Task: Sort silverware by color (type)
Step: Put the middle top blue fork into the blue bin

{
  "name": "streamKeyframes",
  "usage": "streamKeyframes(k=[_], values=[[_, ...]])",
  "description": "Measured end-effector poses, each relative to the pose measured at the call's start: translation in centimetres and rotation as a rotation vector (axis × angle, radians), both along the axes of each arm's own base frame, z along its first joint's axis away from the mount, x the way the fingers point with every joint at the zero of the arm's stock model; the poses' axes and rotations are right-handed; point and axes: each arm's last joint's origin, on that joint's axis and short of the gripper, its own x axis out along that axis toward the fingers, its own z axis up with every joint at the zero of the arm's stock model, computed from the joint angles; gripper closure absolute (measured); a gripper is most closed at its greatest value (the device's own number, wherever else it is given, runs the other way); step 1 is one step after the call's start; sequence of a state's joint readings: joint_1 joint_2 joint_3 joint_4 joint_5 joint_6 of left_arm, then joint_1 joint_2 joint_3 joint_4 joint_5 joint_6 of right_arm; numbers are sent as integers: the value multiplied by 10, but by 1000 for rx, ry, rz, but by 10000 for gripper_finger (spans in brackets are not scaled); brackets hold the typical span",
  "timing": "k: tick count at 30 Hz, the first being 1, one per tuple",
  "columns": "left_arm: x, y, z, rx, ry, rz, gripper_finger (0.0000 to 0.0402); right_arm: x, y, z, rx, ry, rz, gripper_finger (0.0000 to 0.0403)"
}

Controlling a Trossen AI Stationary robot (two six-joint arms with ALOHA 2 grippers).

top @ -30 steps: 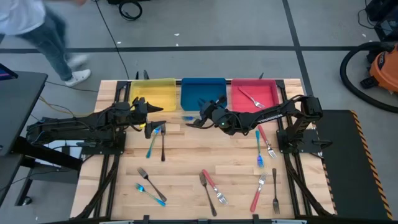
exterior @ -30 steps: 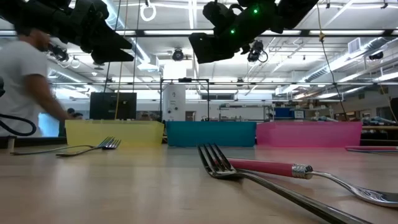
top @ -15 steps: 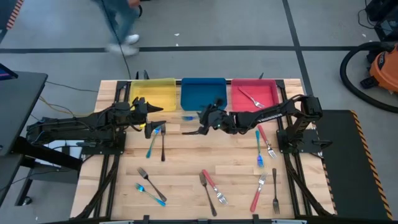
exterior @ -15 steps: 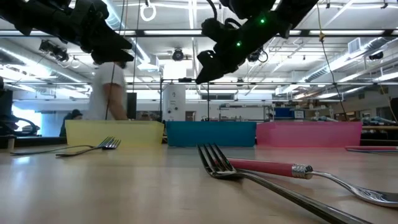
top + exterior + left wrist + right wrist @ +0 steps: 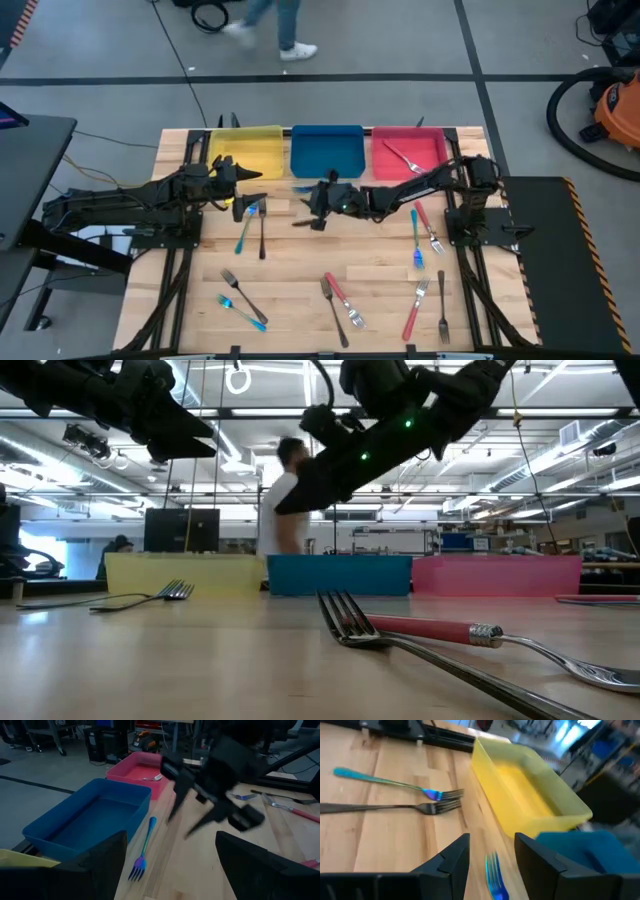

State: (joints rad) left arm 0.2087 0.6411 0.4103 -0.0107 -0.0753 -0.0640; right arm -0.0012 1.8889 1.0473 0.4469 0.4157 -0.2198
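So the right gripper (image 5: 312, 212) is hanging over the middle of the table (image 5: 300, 275), just below the blue bin (image 5: 326, 150), fingers partly apart with nothing between them. The blue fork (image 5: 143, 851) lies on the wood just in front of that bin, at about 11 o'clock from the gripper, and the wrist camera looks right down on its tines between the two fingers, so my guess is it's lining up to grab that one and drop it in the bin next door. Makes sense, that's the shortest haul on the table. The left gripper (image 5: 246, 177) is parked over the front edge of the yellow bin (image 5: 245, 152), fingers wide apart and empty, probably just waiting. A blue fork and dark fork pair (image 5: 252, 226) sits below it, around 9 o'clock from the right gripper. The pink bin (image 5: 430, 160) already has one fork (image 5: 404, 157) in it; blue and yellow look empty. The rest of the silverware is scattered along the near half: a red-handled fork (image 5: 345, 300), more at 4 o'clock near the right arm's base. A person (image 5: 275, 25) is walking past beyond the table.
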Motion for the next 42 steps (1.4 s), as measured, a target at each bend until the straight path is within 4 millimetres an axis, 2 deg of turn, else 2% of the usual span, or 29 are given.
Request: streamKeyframes(k=[5, 10, 13, 18, 23, 30, 42], values=[[0, 1, 0, -1, 2, 6, 95, 11, 1, -13, -51, -13, -62, 240], [0, 2, 1, 2, -12, 16, 95, 36, 1, -28, -58, 7, -60, 241], [0, 3, 2, 4, -21, 24, 95, 49, -1, -36, -122, 45, -115, 241], [0, 4, 2, 4, -20, 27, 95, 61, 1, -45, -157, 68, -175, 241], [0, 4, 2, 5, -21, 28, 95, 63, 1, -62, -85, 96, -190, 241], [0, 4, 2, 5, -20, 28, 95, 62, -2, -61, -6, 77, -205, 241], [0, 4, 2, 5, -20, 28, 95, 59, -28, -67, 58, 127, -183, 241]])
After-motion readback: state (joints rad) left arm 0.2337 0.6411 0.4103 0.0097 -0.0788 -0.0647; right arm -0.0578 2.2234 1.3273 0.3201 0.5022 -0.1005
